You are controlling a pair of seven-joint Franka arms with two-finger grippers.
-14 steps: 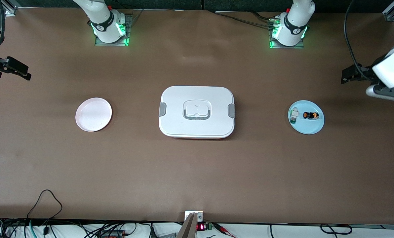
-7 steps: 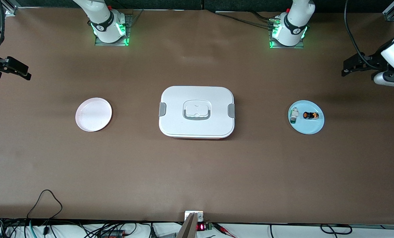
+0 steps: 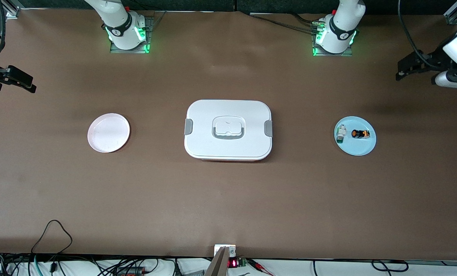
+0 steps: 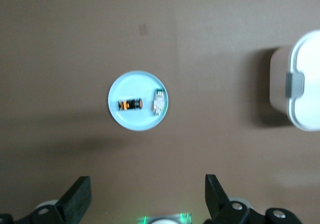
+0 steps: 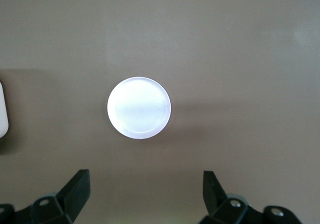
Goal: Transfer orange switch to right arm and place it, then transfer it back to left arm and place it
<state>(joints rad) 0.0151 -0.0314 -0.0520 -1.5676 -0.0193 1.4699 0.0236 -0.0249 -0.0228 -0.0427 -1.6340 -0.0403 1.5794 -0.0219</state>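
A: Here's the table (image 3: pixel 228 199), and right in the middle sits the box (image 3: pixel 228 129), white, lid on, grey clips at both ends.

B: And the orange switch (image 3: pixel 359 133)? Lying on its side on the light blue plate (image 3: pixel 357 147), toward the left arm's end of the table. The left wrist view looks straight down on it: orange switch (image 4: pixel 130 104), blue plate (image 4: pixel 125 121).

A: It has company. A small white-and-green part (image 3: pixel 341 133) shares that plate, just beside the switch but apart from it, on the side toward the box.

B: Now the left pincer (image 3: pixel 406 69). High in the air over the table's edge at the left arm's end, well clear of the plate. In its wrist view the two black fingers (image 4: pixel 75 200) stand spread wide, nothing between them.

A: Empty-handed, then. And the right pincer (image 3: pixel 15 80)?

B: Up over the table's edge at the right arm's end. Its wrist camera shows its fingers (image 5: pixel 75 191) just as wide apart, holding nothing.

A: Below it in that view, the pale pink plate (image 5: pixel 139 107), bare. From the front, that pink plate (image 3: pixel 108 132) lies toward the right arm's end, well apart from the box.

B: So box between the two plates, all three roughly in one row across the table. Both bases glow green along the table's edge, and neither pincer touches a thing.
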